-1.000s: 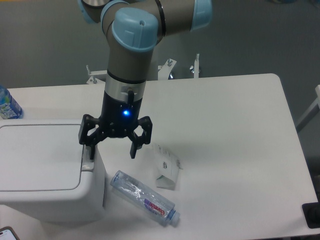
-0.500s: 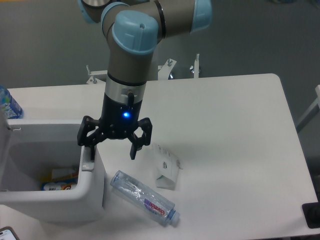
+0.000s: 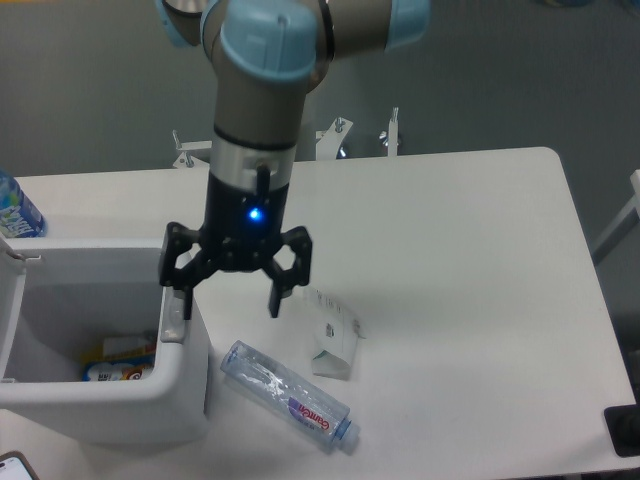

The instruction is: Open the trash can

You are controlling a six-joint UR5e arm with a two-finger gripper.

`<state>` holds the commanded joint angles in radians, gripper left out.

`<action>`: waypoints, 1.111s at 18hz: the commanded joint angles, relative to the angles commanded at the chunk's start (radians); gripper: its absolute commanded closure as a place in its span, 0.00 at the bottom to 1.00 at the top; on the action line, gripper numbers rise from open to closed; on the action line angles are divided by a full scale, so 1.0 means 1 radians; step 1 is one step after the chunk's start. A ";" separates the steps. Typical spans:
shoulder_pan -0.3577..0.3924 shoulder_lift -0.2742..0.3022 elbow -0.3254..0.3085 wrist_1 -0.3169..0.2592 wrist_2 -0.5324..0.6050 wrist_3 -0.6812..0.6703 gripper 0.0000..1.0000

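Note:
The white trash can (image 3: 185, 385) stands at the left front of the table with its lid swung up and back at the far left (image 3: 12, 262). Inside it I see some wrappers and a small bottle (image 3: 115, 362). My gripper (image 3: 230, 305) hangs open just above the can's right rim, its left finger over the grey latch (image 3: 172, 322) and its right finger out past the can. Nothing is between the fingers.
A clear plastic bottle (image 3: 290, 396) lies on the table right of the can. A crumpled white carton (image 3: 335, 340) lies beside it. A blue-labelled bottle (image 3: 15, 210) stands at the far left edge. A black object (image 3: 625, 430) sits at the right front corner.
The lid was flat and shut one second ago and has since sprung open, showing the can's contents. My gripper has risen slightly from the latch.

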<state>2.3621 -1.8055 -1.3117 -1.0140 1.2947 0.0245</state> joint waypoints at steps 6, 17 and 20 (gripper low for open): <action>0.146 0.014 0.034 -0.002 0.002 0.075 0.00; 0.385 0.067 -0.058 -0.037 0.063 0.676 0.00; 0.428 0.072 -0.069 -0.045 0.106 0.768 0.00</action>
<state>2.7902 -1.7334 -1.3806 -1.0585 1.4005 0.7929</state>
